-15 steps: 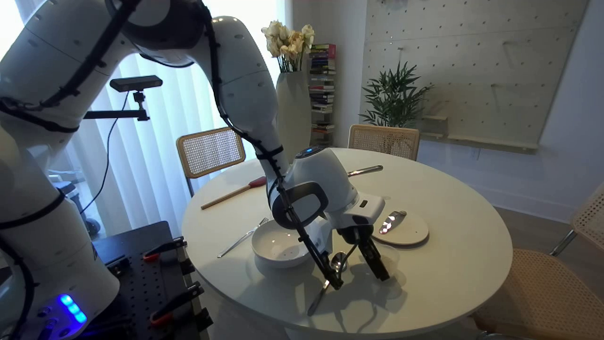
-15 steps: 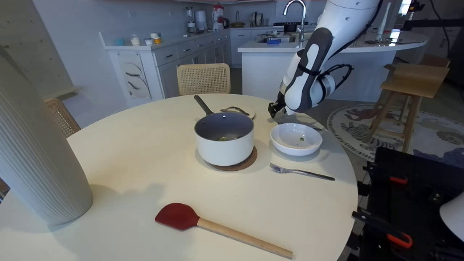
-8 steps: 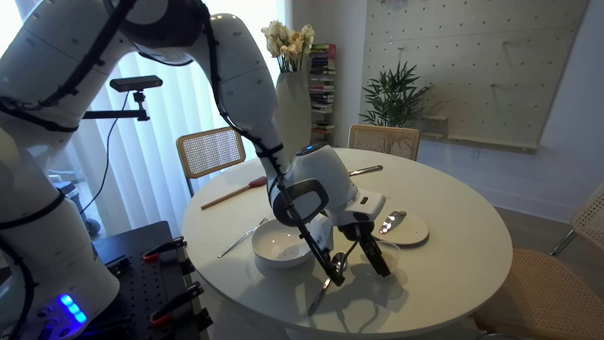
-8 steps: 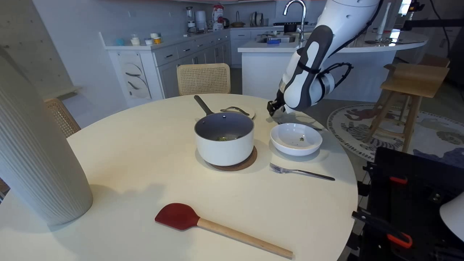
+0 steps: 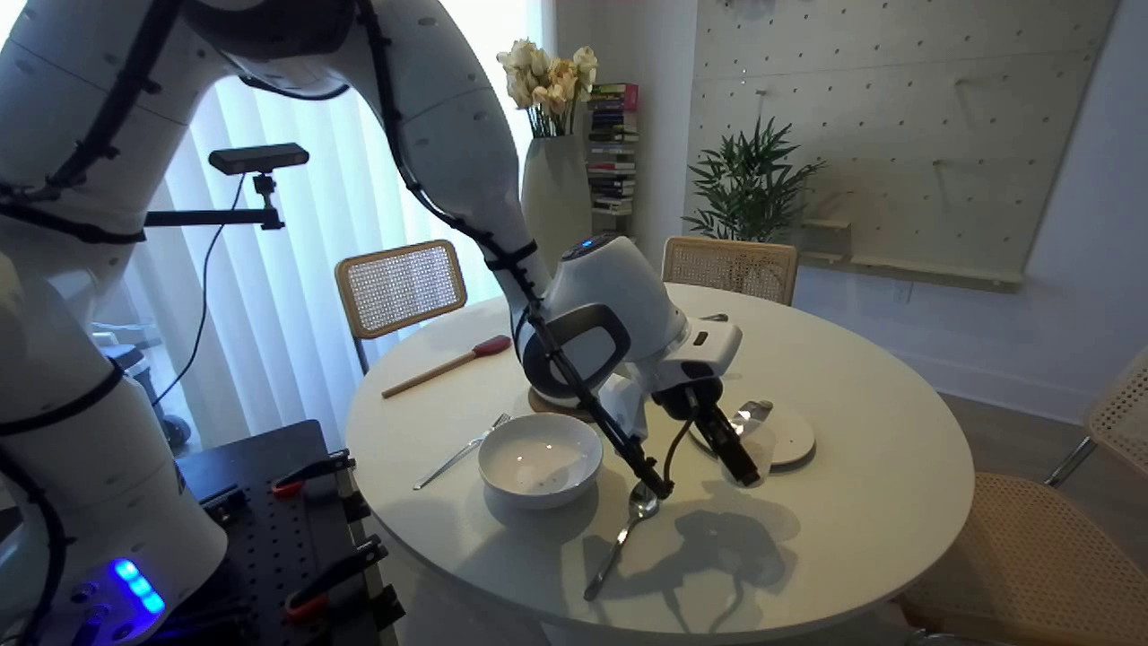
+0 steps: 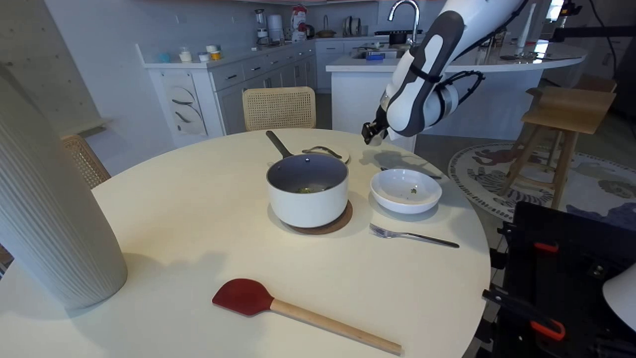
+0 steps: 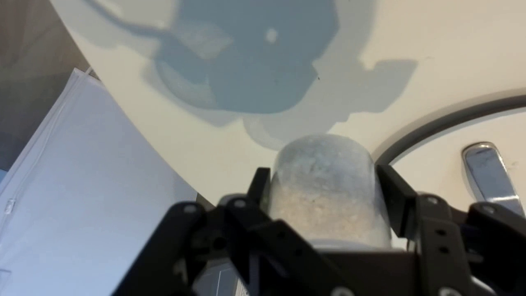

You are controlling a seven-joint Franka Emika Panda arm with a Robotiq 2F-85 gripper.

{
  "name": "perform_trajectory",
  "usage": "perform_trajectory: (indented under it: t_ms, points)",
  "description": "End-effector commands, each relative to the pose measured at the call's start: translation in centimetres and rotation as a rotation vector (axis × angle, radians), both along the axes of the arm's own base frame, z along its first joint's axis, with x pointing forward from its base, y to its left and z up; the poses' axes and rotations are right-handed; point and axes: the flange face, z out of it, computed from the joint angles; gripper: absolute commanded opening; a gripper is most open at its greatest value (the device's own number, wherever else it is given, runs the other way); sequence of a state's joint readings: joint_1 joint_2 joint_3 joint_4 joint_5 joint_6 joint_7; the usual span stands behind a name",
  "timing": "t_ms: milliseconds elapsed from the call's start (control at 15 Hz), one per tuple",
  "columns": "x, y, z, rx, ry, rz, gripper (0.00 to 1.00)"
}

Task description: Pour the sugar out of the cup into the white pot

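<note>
My gripper (image 7: pixel 324 174) is shut on the sides of a small translucent cup (image 7: pixel 328 201), which shows pale grainy contents through its wall. In both exterior views the gripper (image 5: pixel 737 467) (image 6: pixel 370 135) holds the cup (image 5: pixel 762 444) (image 6: pixel 377 139) above the table. Whether the cup is tilted is hard to tell. The white pot (image 6: pixel 308 209), dark inside with a few greenish bits, stands on a brown round mat (image 6: pixel 340 221), apart from the gripper. Its long dark handle (image 6: pixel 278 143) points away from that camera. In an exterior view the arm hides most of the pot; its handle tip (image 5: pixel 715 317) shows.
A wide white bowl (image 5: pixel 540 462) stands near the pot, with a fork (image 5: pixel 462 451) and a spoon (image 5: pixel 619 543) beside it. A round plate (image 5: pixel 794 440) bears a shiny knife-like utensil (image 5: pixel 753 413). A red spatula (image 6: pixel 243 297) and a tall vase (image 6: pixel 59 223) are on the table's other side.
The gripper has risen off the table with the cup and moved slightly toward the plate. Its shadow has spread out on the table. The pot and bowl have not moved.
</note>
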State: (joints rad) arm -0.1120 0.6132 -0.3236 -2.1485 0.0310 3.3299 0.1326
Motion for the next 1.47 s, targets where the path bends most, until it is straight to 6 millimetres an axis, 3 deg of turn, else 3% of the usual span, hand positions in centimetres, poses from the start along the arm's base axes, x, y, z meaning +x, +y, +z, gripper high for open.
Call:
perform_trajectory:
  t_ms: [0, 800, 1400]
  points:
    - [-1.2, 0.7, 2.8, 0.003, 0.009, 0.033, 0.41]
    - [-4.2, 2.9, 12.1, 0.066, 0.164, 0.077, 0.41]
    - [-5.7, 8.4, 17.6, 0.045, 0.294, 0.240, 0.41]
